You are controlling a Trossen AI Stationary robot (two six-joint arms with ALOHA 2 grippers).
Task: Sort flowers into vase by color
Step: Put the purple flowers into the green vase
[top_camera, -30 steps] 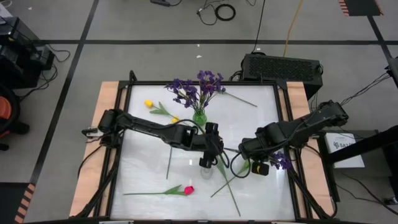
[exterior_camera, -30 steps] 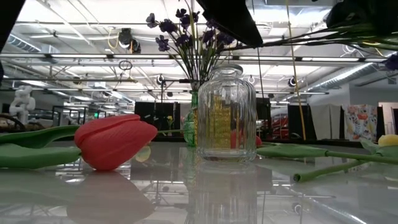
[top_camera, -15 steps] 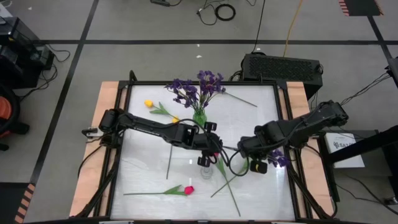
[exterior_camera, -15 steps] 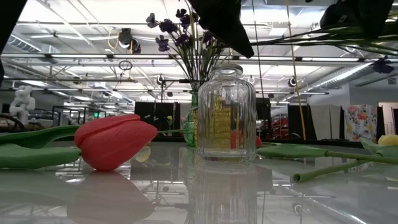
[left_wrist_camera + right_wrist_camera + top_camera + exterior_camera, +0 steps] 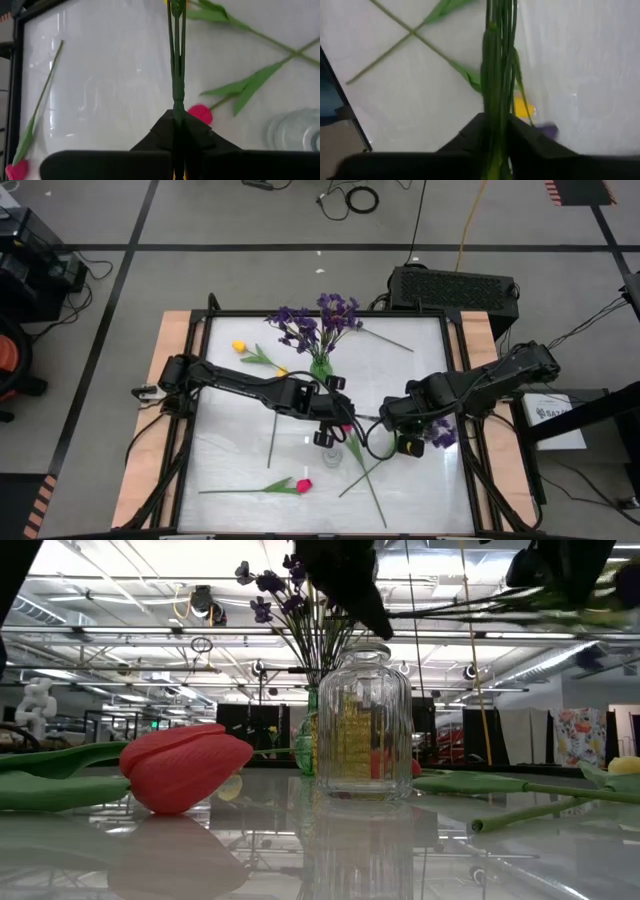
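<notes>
High view: left tool (image 5: 345,423) newly shut on stem (image 5: 366,421).

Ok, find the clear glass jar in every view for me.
High view: the clear glass jar stands at centre, just below the left gripper.
Low view: centre, upright.
Left wrist view: at the right edge, seen from above.
Right wrist view: not in it.
Landmark: the red tulip head lies near the jar.

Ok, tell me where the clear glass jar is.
In the high view the clear glass jar stands near the table's middle, in front of the green vase of purple flowers, below the left gripper.
</notes>
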